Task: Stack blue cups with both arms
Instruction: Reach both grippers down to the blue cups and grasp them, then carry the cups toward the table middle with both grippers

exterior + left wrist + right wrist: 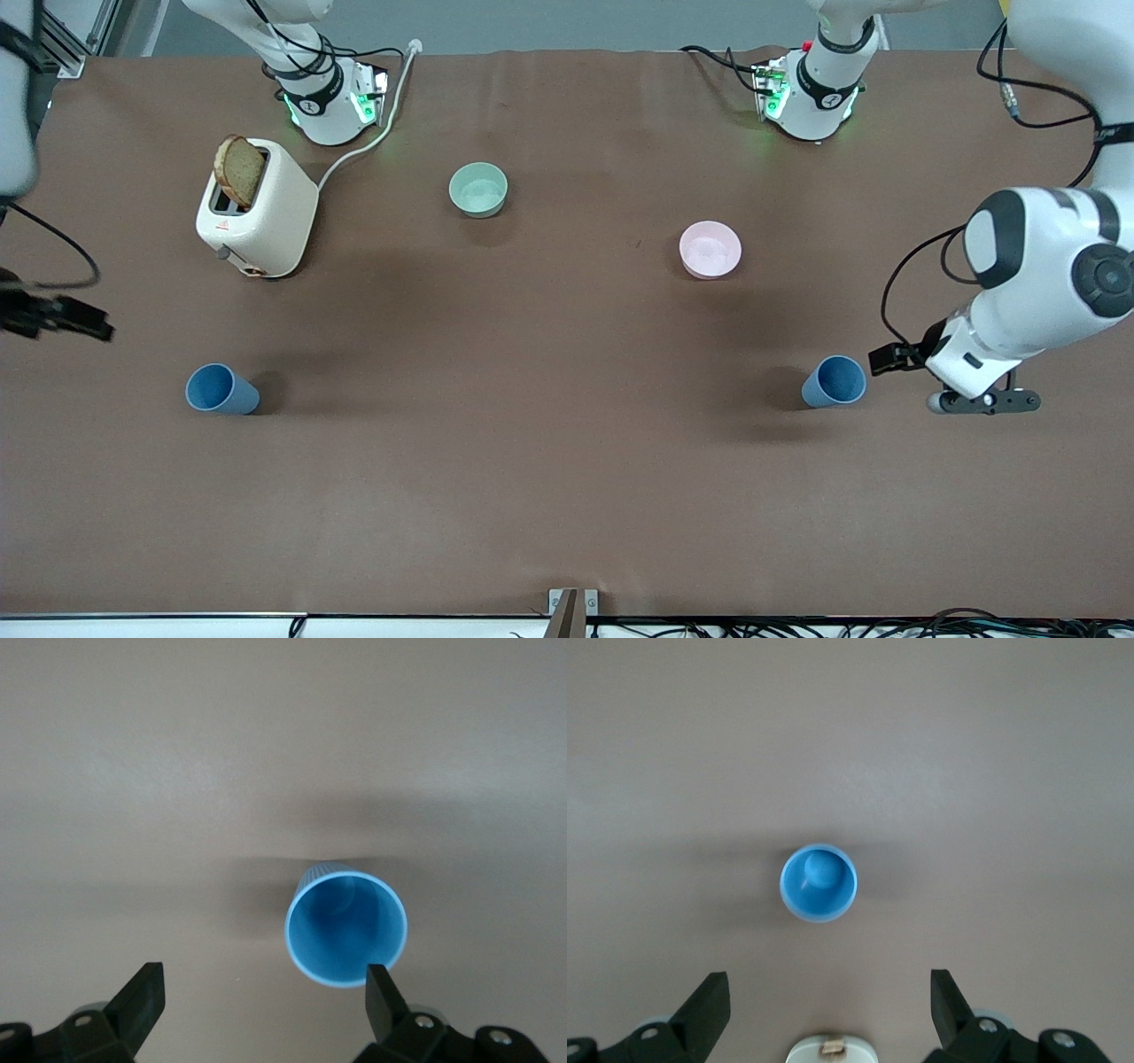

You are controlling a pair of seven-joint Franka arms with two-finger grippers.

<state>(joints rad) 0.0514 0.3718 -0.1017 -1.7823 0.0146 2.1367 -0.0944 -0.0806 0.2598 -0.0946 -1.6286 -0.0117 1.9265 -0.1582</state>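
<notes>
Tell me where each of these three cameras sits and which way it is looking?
Front view: high across the table, facing both arm bases; shows the left gripper beside a blue cup, the other blue cup, a toaster and two bowls.
Left wrist view: on the left arm's wrist, looking down at its cup between open fingers.
Right wrist view: on the right wrist, looking straight down into its cup, open fingers showing.
Shared: each wrist cup also shows in the front view.
</notes>
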